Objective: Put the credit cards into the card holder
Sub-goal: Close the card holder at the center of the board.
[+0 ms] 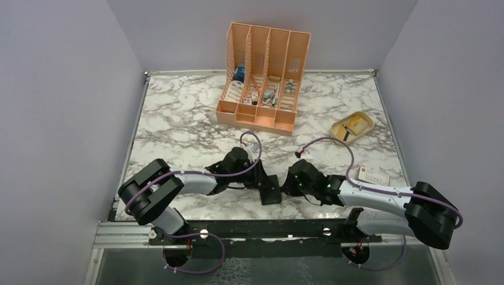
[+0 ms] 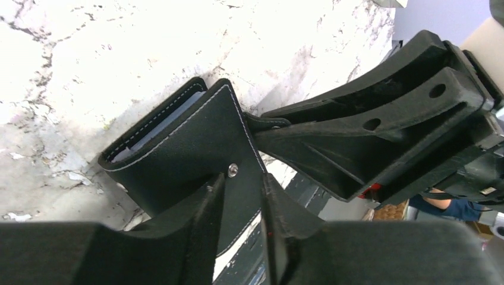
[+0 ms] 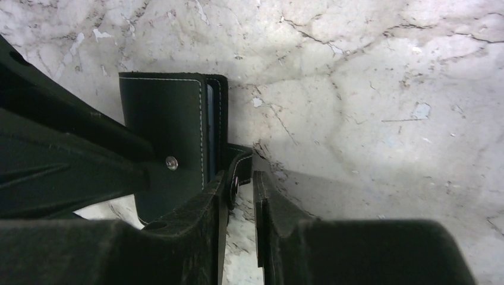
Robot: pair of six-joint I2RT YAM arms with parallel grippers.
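The card holder (image 1: pixel 271 191), a folded black wallet, lies near the table's front edge between my two grippers. In the left wrist view the card holder (image 2: pixel 178 142) shows its stitched cover, a snap stud (image 2: pixel 233 170) and pale inner leaves. My left gripper (image 2: pixel 243 181) has its fingers apart over a corner of that cover. In the right wrist view the snap tab (image 3: pixel 241 166) sits between the tips of my right gripper (image 3: pixel 239 175), against one finger with a gap to the other. A whitish flat box (image 1: pixel 373 176) with red marks lies on the table to the right.
A tall orange slotted organizer (image 1: pixel 264 77) stands at the back centre. At the right is a beige oval dish (image 1: pixel 352 127). Both arms meet low over the marble table (image 1: pixel 178 119) near its front edge, and cables loop above them.
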